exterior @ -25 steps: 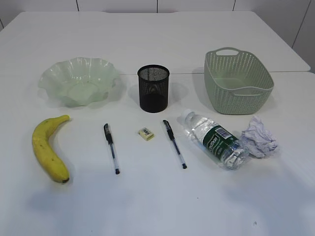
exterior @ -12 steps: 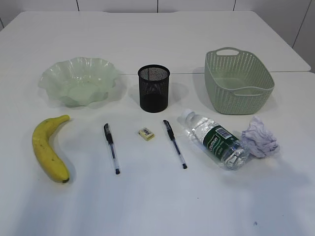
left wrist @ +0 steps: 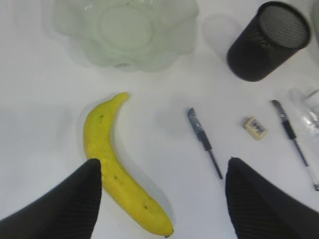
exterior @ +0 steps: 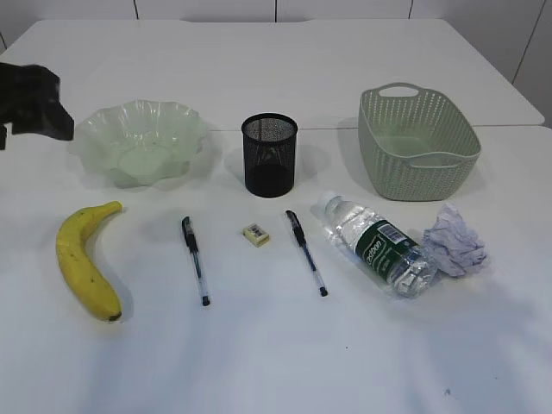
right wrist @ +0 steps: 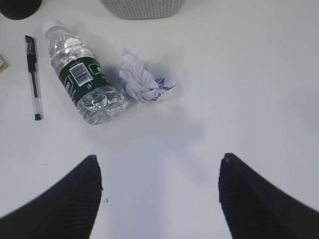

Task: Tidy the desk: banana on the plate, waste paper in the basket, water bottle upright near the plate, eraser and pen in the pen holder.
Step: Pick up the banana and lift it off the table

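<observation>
Left wrist view shows the left gripper point(left wrist: 162, 199) with its jaws spread wide and empty above the white table point(exterior: 259, 362), the banana point(left wrist: 122, 179) lying flat between the fingers, just below the pale green plate point(left wrist: 124, 32). Beyond it lie a pen point(left wrist: 204, 142), the eraser point(left wrist: 255, 128), a second pen point(exterior: 306, 253) and the black mesh pen holder point(left wrist: 269, 40). On the other side the right gripper point(right wrist: 159, 199) likewise hangs open and empty, with the water bottle point(right wrist: 84, 79) on its side touching the crumpled waste paper point(right wrist: 144, 79), both near the green basket point(exterior: 418, 142).
</observation>
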Robot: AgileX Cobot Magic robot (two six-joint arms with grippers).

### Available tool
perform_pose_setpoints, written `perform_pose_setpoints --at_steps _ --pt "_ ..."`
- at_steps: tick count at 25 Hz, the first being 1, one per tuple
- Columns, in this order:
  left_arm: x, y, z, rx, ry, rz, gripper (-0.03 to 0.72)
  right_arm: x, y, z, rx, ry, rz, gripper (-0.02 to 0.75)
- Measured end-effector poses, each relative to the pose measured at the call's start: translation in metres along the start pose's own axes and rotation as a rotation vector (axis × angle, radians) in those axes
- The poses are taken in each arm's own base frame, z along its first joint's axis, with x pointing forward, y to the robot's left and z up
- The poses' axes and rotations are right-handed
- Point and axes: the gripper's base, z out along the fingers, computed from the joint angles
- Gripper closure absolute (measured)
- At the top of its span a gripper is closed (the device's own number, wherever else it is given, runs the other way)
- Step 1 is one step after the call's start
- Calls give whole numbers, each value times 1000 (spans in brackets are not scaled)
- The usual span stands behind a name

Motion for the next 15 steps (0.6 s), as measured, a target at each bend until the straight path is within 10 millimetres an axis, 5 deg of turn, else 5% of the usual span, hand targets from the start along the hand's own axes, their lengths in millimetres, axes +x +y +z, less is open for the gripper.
perform_pose_setpoints --at_steps 10,15 --pt "3 3 105 -166 211 -54 139 0 0 0 -3 2 2 195" --pt "12 6 132 -214 305 -62 139 1 0 1 -2 17 0 195"
